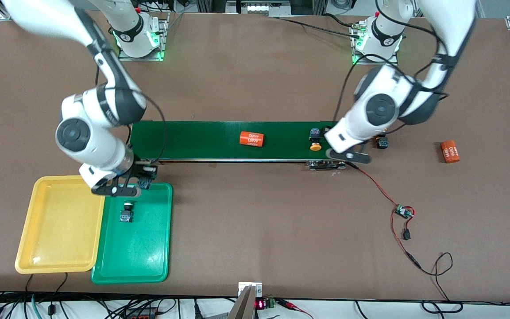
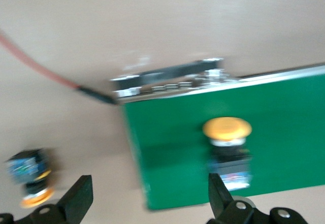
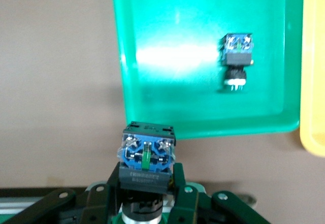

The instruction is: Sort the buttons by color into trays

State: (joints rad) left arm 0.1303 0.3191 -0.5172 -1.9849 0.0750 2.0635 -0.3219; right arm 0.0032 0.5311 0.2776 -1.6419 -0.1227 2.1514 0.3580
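Observation:
My right gripper (image 1: pixel 145 176) is shut on a button (image 3: pixel 147 155) with a black body and blue terminals, held over the edge of the green tray (image 1: pixel 148 261) beside the belt. Another button (image 1: pixel 126 212) lies in that tray; it also shows in the right wrist view (image 3: pixel 236 56). The yellow tray (image 1: pixel 60 248) lies beside the green one. My left gripper (image 2: pixel 150 203) is open over the belt's end, above a yellow-capped button (image 1: pixel 315 141) on the belt, which shows by one finger (image 2: pixel 219 196). A second yellow-capped button (image 1: pixel 380 142) lies on the table next to the belt's end.
The dark green conveyor belt (image 1: pixel 193 139) runs across the middle and carries an orange cylinder (image 1: pixel 251 139). Another orange cylinder (image 1: pixel 450 151) lies on the table toward the left arm's end. A red and black wire (image 1: pixel 383 195) trails from the belt to a small board.

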